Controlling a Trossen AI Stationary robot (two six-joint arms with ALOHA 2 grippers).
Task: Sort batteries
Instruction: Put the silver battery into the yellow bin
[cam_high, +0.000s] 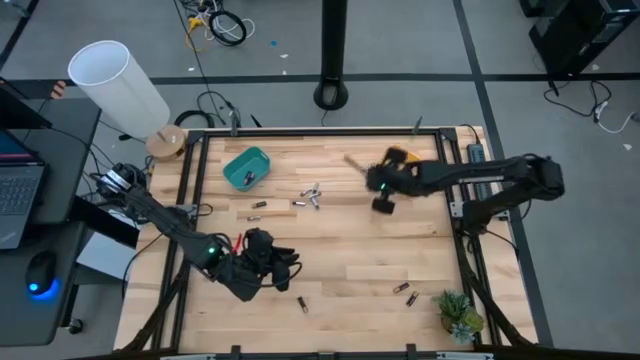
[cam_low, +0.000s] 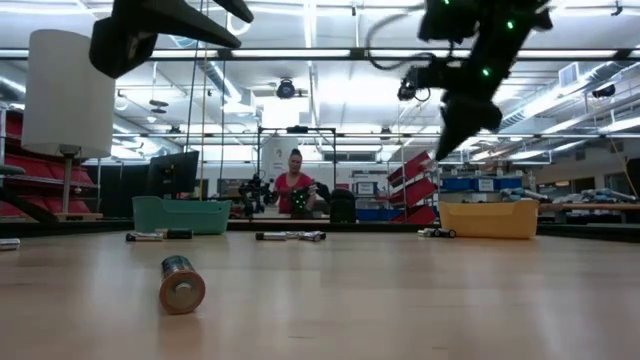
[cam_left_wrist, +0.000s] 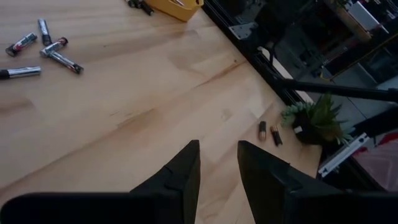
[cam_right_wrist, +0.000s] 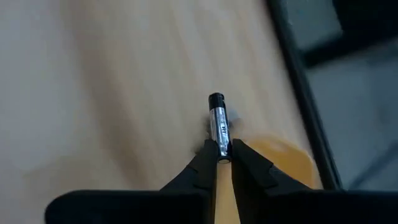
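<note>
Above the table's far right part, your right gripper (cam_right_wrist: 224, 160) pinches one slim silver battery (cam_right_wrist: 217, 123) by its end, lifted clear of the wood.

Its fingers (cam_right_wrist: 205, 163) clamp the battery's lower tip, and the dark-capped end points away from the wrist, not toward the orange bin (cam_low: 488, 219), which sits near the far right edge. Your left gripper (cam_left_wrist: 217, 171) hangs over the near left part of the table (cam_high: 340, 250) with its jaws parted and nothing between them. A cluster of loose batteries (cam_high: 312, 195) lies toward the far middle, beside the teal bin (cam_high: 246, 167) at the far left. Two short ones (cam_high: 405, 293) rest near the potted plant (cam_high: 458, 312) at the near right corner, and another (cam_high: 300, 302) lies by the near edge.
</note>
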